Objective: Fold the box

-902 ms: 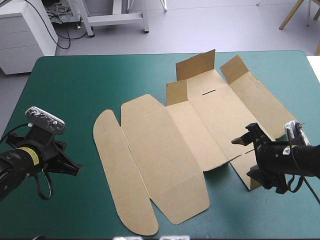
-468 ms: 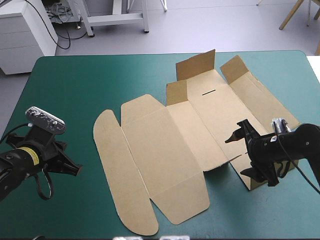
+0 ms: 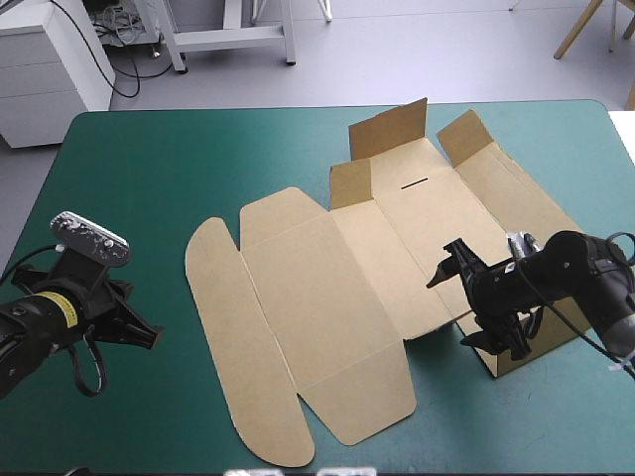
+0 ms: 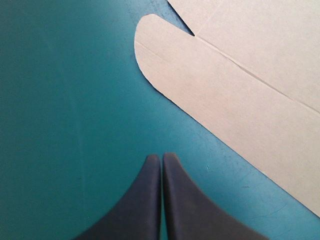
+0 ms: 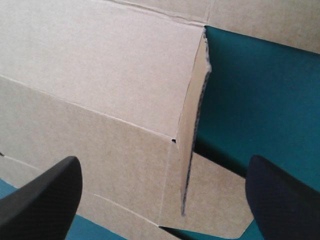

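You have one brown cut-cardboard box (image 3: 327,297), lying mostly flat mid-table on the teal-green cover (image 3: 149,169). Of your two grippers, the left gripper (image 4: 161,159) hangs over bare cover beside one rounded flap (image 4: 210,75), fingers pressed together. The right gripper (image 5: 162,167) is spread wide around one upright flap (image 5: 192,130).

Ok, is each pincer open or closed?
Left pincer: shut, empty, over the teal-green cover.
Right pincer: open, empty, at a raised flap of the box.

Box (image 3: 327,297): brown cut board, mostly flat. Lies from tabletop (image 3: 169,169) centre toward right edge. Several right-side flaps raised.
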Motion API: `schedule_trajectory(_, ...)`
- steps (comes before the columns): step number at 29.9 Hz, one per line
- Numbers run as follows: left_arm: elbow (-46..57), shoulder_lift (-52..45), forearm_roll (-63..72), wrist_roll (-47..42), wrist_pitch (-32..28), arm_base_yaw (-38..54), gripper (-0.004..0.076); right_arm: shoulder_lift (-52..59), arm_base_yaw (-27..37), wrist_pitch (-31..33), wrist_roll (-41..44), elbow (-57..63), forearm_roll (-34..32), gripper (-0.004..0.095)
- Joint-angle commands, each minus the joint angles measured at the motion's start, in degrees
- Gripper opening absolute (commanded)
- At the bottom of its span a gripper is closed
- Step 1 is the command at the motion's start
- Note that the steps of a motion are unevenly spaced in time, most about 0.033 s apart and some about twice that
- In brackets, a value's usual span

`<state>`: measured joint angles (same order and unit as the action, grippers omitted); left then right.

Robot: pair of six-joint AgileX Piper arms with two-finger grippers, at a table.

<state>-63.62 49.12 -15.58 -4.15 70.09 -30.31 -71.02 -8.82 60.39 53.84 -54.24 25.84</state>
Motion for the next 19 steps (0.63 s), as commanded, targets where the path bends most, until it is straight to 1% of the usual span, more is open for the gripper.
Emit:
schedule_trajectory(1, -1.62, -0.17, -0.77, -0.59, -2.59, -0.26, -0.001, -1.12, -0.97, -1.44, 1.02, -1.2, -0.57, 0.0805)
schedule_trajectory(5, -1.62, -0.17, -0.77, -0.59, -2.59, -0.26, -0.001, -3.43, -0.97, -1.8, 1.02, -1.2, -0.45, 0.0796)
schedule_trajectory(12, -1.62, -0.17, -0.77, -0.59, -2.59, -0.26, -0.001, -6.51, -0.97, -1.8, -0.28, -1.2, -0.71, 0.0711)
schedule_trajectory(19, -1.62, -0.17, -0.77, -0.59, -2.59, -0.26, -0.001, -7.12, -0.97, -2.1, -0.43, -1.2, -0.71, 0.0702)
